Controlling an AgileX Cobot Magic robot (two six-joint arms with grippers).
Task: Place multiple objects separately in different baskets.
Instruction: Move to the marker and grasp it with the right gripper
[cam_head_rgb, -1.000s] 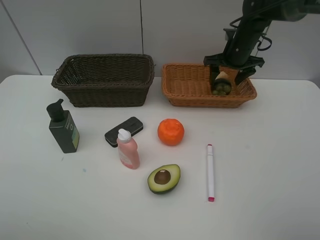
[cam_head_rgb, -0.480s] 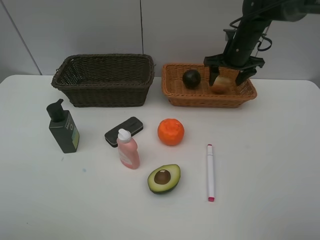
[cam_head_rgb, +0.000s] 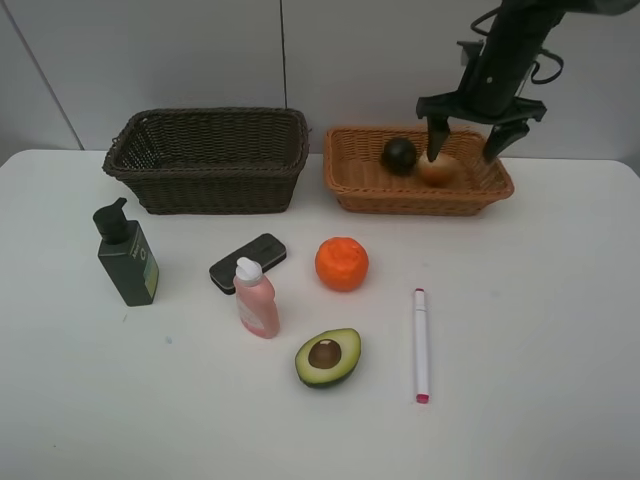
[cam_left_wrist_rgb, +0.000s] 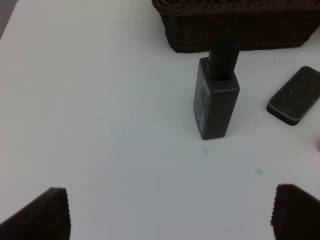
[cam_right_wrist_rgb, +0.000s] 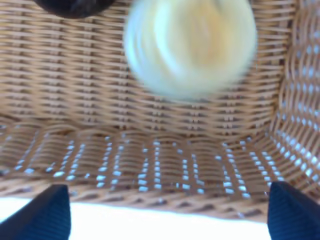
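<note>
The smooth, pale tan round fruit (cam_head_rgb: 438, 168) lies in the shallow orange-tan woven basket (cam_head_rgb: 365, 190), just beside the dark mangosteen (cam_head_rgb: 399, 154). The right gripper (cam_head_rgb: 463, 150) hangs above it, jaws spread and empty; the left gripper (cam_left_wrist_rgb: 170, 215) gapes too.

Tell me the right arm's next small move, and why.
Probably lift clear and swing toward the orange: the right claw hangs open over the light basket, with the mangosteen and tan fruit lying inside, and the orange is the nearest fruit on the table.

2 woven wicker baskets (cam_head_rgb: 205, 160); smooth matt white table (cam_head_rgb: 540, 330).
</note>
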